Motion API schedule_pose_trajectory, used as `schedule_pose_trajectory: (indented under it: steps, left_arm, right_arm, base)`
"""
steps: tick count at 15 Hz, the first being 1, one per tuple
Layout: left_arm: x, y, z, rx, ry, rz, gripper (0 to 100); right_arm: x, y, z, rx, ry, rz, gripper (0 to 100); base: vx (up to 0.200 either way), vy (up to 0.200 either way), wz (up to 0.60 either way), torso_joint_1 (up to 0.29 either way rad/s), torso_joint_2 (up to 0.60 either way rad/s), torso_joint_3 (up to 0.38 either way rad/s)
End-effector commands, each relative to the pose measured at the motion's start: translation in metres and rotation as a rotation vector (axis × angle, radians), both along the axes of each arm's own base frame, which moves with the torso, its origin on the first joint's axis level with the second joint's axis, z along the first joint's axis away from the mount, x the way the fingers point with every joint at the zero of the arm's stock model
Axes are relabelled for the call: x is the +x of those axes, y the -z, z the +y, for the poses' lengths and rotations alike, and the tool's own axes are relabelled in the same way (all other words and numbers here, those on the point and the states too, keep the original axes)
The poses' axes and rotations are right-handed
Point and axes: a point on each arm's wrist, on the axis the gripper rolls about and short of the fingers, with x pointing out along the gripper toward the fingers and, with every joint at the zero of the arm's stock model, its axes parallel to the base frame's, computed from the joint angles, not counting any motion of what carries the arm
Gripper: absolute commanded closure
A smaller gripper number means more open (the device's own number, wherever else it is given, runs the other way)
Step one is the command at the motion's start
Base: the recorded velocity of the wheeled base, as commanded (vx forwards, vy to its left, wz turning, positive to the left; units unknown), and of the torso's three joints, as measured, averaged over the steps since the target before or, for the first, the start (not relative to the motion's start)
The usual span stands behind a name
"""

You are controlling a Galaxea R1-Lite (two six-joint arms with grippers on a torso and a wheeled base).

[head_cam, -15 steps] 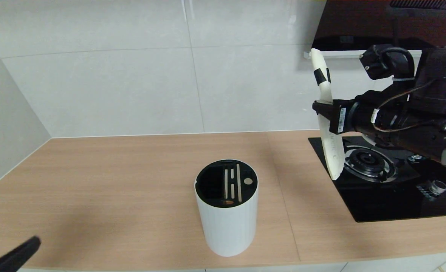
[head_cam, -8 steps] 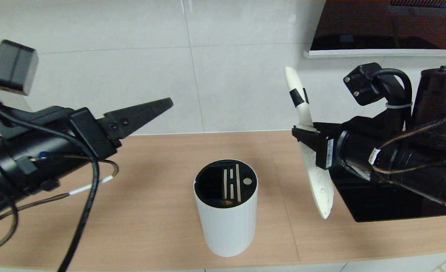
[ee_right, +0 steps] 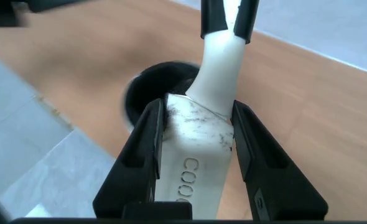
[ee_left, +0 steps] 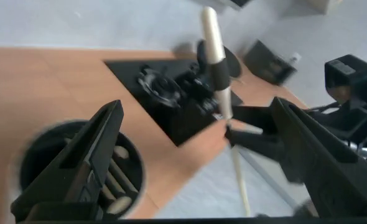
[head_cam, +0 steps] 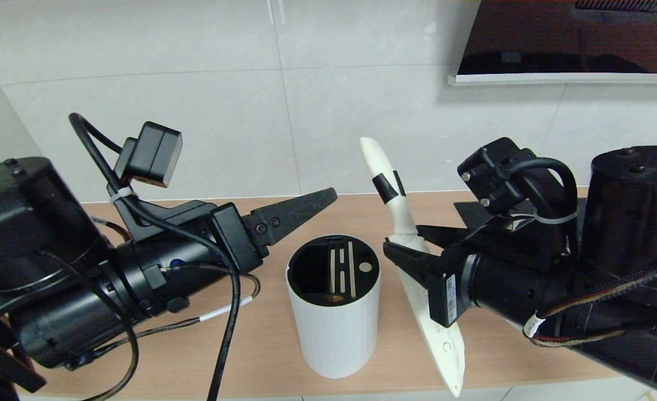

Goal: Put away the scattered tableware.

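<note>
White knife (head_cam: pixel 398 209) sits clamped at its middle in my right gripper (head_cam: pixel 409 242), just right of the slotted holder (head_cam: pixel 334 334). Its long axis is near upright, a little tilted, handle up and tip down. The slots lie to the knife's left, so I judge the right arm carries it across. My left gripper (ee_left: pixel 198 106) hovers just left of the holder, fingers spread, carrying nothing.

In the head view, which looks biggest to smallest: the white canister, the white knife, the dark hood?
1 and 2, too close to rank: dark hood, cut by the frame edge and farther off, and white canister.
3. white knife in the right tool: longest, but thin.
</note>
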Motion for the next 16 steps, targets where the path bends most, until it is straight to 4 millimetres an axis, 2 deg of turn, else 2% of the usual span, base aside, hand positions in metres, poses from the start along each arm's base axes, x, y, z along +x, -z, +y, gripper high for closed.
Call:
schedule_pose_trajectory:
  steps: [1, 4, 7, 16]
  left_arm:
    - [0.004, 0.006, -0.009, 0.000, 0.024, 0.025, 0]
    - [0.009, 0.021, -0.029, 0.001, 0.067, 0.000, 0]
    - [0.010, 0.027, -0.036, 0.028, 0.080, -0.013, 0]
    - [0.010, 0.026, -0.038, 0.025, 0.083, -0.019, 0]
  right_arm:
    - [-0.004, 0.005, 0.008, -0.015, -0.030, 0.012, 100]
    - [-0.008, 0.017, 0.024, -0.027, -0.065, 0.040, 100]
    - [-0.009, 0.023, 0.032, -0.034, -0.077, 0.042, 100]
    - [-0.012, 0.027, 0.039, -0.026, -0.086, 0.036, 100]
  base:
    - [0.000, 0.000, 0.00, 0.000, 0.00, 0.000]
    - [0.000, 0.000, 0.00, 0.000, 0.00, 0.000]
    - [0.000, 0.000, 0.00, 0.000, 0.00, 0.000]
    - [0.000, 0.000, 0.00, 0.000, 0.00, 0.000]
